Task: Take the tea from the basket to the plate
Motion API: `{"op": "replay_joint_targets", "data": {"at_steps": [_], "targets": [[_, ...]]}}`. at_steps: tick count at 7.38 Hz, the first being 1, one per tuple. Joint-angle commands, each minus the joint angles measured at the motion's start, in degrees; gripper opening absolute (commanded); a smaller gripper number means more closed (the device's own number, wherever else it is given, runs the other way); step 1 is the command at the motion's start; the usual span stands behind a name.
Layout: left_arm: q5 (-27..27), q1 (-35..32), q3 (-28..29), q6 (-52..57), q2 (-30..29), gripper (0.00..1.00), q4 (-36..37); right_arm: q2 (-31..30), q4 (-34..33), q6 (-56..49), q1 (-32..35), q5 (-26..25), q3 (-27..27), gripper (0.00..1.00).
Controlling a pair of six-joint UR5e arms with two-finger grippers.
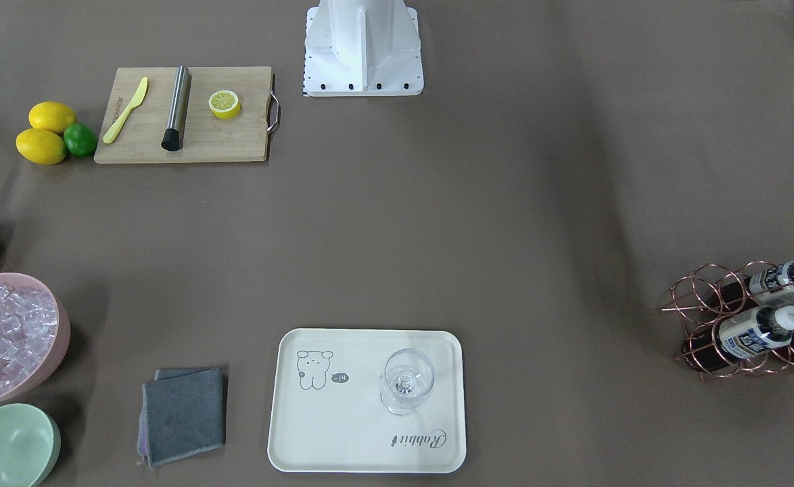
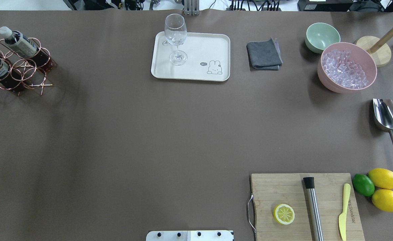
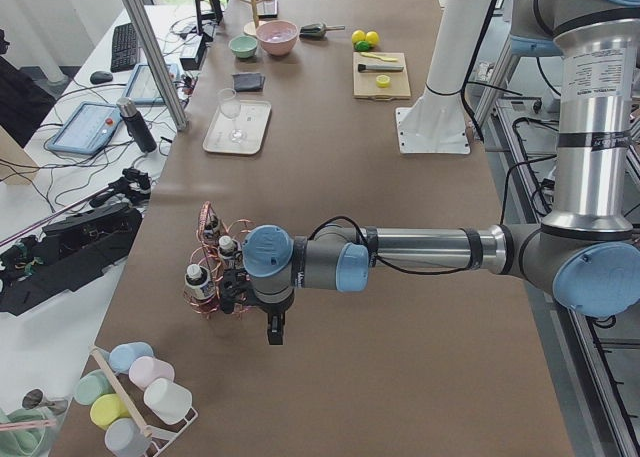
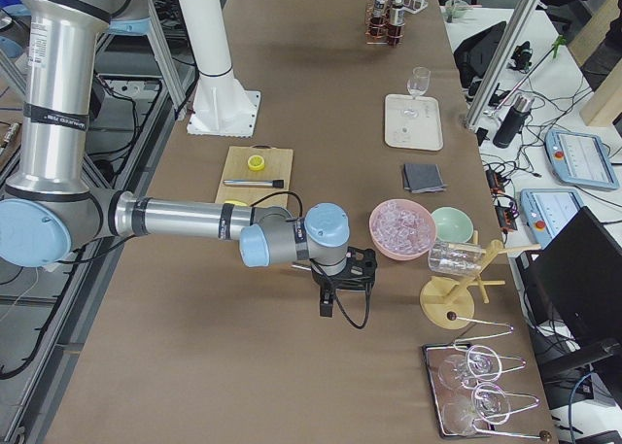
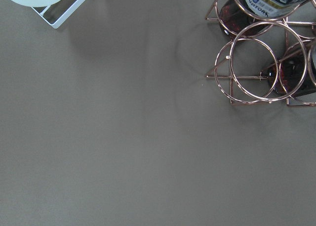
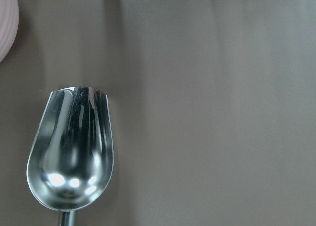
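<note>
Tea, in small clear plastic bottles (image 1: 752, 331) of dark red-brown drink with white screw caps and printed labels, lies in the rose-gold wire basket (image 5: 237, 77) of round rings, at the table end on the robot's left. None of it is on the cream-white rectangular plate (image 1: 343, 433) yet. The plate sits well apart, midway along the operators' edge. A clear stemmed glass (image 1: 407, 382) stands on the end of it nearer the basket. The bottles rest slanted in the rings, their long axes running toward the table's left end, caps raised and pointing outward that way. The left gripper (image 3: 275, 337) hangs pointing down just beside the basket, on the side nearer the robot. Its wrist camera sees mostly bare brown tabletop, with the basket's rings in the upper right corner. The basket is therefore off to one side of the claw, not beneath it. Neither the side view nor that wrist view shows whether its fingers are parted or closed. The right gripper (image 4: 328, 303) hovers at the opposite end above a shiny steel scoop (image 6: 71, 152), and its state cannot be told either. By this layout the left arm is clearly the nearer one. The pick probably calls for a short sideways shift over a bottle, with the jaws set across its slanted body.
</note>
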Motion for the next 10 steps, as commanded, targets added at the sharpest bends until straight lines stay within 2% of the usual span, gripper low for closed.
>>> {"op": "replay_joint_targets", "data": {"at_steps": [1, 7, 9, 10], "targets": [[0.00, 0.00, -0.03, 0.00, 0.18, 0.98, -0.05, 0.17, 0.00, 0.09, 0.03, 0.21, 0.55, 1.00], [0.00, 0.00, -0.20, 0.00, 0.18, 0.98, -0.05, 0.62, 0.00, 0.00, -0.24, 0.39, 0.90, 1.00], [-0.09, 0.00, -0.73, 0.00, 0.18, 0.98, -0.05, 2.10, -0.35, 4.53, -2.94, 0.48, 6.14, 1.00], [-0.09, 0.00, -0.73, 0.00, 0.26, 0.98, -0.05, 4.28, 0.09, 6.83, -5.05, 0.74, 6.44, 1.00]]}}
